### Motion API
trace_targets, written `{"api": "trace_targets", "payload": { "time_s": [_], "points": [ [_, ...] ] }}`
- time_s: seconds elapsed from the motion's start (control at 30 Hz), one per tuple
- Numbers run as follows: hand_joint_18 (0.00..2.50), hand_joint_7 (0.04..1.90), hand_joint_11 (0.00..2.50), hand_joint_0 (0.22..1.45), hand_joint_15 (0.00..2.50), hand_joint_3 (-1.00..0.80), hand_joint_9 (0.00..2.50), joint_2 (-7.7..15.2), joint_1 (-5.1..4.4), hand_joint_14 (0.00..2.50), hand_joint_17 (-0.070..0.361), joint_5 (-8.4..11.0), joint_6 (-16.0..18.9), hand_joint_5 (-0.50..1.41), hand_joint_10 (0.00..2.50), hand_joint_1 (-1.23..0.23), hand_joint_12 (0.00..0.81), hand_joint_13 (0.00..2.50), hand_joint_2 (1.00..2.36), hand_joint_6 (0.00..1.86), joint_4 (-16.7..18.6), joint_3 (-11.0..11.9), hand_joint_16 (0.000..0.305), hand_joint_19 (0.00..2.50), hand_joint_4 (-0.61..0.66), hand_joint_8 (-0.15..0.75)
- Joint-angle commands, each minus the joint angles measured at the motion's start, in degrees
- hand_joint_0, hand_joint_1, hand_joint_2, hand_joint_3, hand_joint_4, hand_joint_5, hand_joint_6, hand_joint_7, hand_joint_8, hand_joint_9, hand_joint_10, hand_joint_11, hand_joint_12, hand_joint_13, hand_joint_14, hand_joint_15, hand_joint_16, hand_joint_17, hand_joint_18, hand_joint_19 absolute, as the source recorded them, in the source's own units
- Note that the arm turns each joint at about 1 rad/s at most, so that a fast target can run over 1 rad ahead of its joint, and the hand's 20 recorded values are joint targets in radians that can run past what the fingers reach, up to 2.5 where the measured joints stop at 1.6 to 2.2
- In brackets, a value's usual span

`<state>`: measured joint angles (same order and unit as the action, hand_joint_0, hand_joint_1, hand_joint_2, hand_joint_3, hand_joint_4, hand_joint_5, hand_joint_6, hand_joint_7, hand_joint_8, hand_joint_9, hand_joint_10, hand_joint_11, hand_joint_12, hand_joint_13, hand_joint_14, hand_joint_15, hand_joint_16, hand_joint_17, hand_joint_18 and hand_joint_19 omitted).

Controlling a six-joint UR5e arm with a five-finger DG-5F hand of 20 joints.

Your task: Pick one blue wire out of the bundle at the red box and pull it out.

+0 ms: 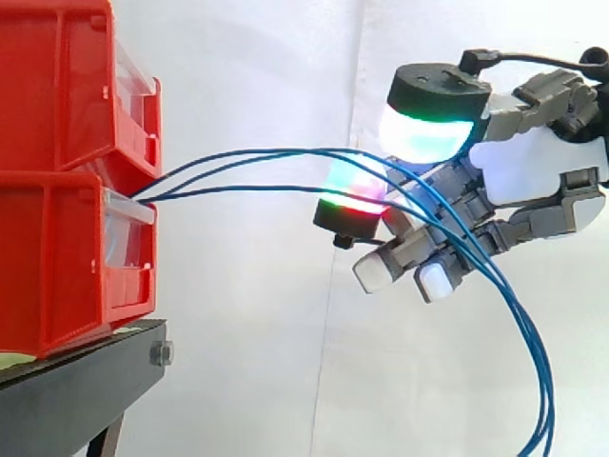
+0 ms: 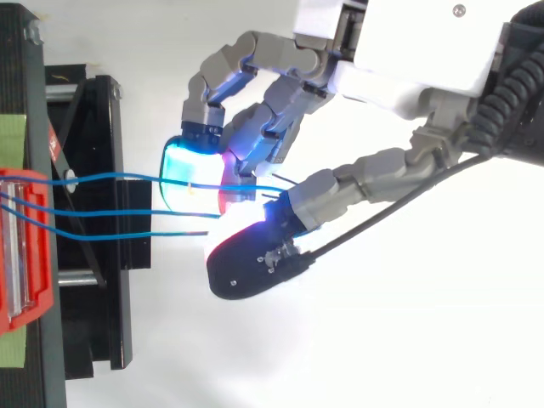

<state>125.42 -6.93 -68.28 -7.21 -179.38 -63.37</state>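
Observation:
Three blue wires (image 1: 247, 154) come out between the two stacked red bins (image 1: 57, 257) and run right to my hand (image 1: 533, 176). Past the hand they droop to the lower right. The fingers are curled, and the wires pass between a green-white glowing pad (image 1: 423, 133) above and a red glowing pad (image 1: 354, 195) below, which pinch at least one of them. In the top view the wires (image 2: 110, 178) stretch from the red bin (image 2: 21, 246) to the hand (image 2: 408, 59), ending between a cyan pad (image 2: 183, 170) and the thumb (image 2: 255, 263).
The bins sit on a black stand (image 1: 76, 390) at the left, with a white curtain behind. The stand's frame (image 2: 93, 255) lies under the wires in the top view.

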Motion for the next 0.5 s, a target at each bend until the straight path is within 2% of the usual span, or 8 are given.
{"api": "trace_targets", "payload": {
  "time_s": [0.0,0.1,0.23,0.47],
  "points": [
    [0.82,0.84,0.74,0.61,0.46,-0.5,0.69,-0.1,-0.01,0.01,0.118,-0.02,0.0,-0.22,0.01,-0.95,0.421,0.71,1.0,0.94,0.0,0.0,0.053,0.54,0.27,0.358],
    [0.82,0.87,0.72,0.57,0.46,-0.5,0.76,0.0,-0.01,0.01,0.12,-0.02,0.0,-0.2,0.01,-0.88,0.425,0.73,1.0,0.93,-0.1,0.0,0.053,0.56,0.25,0.38],
    [0.84,0.92,0.73,0.6,0.47,-0.41,0.83,0.0,0.07,0.01,0.118,-0.02,0.0,-0.18,0.01,-0.81,0.42,0.76,1.01,0.92,0.0,0.0,0.052,0.58,0.25,0.382],
    [0.85,0.93,0.75,0.63,0.47,-0.37,0.84,0.0,0.07,0.01,0.117,-0.02,0.0,-0.17,0.01,-0.84,0.421,0.77,1.01,0.92,-0.1,0.0,0.052,0.58,0.24,0.384]
  ]
}}
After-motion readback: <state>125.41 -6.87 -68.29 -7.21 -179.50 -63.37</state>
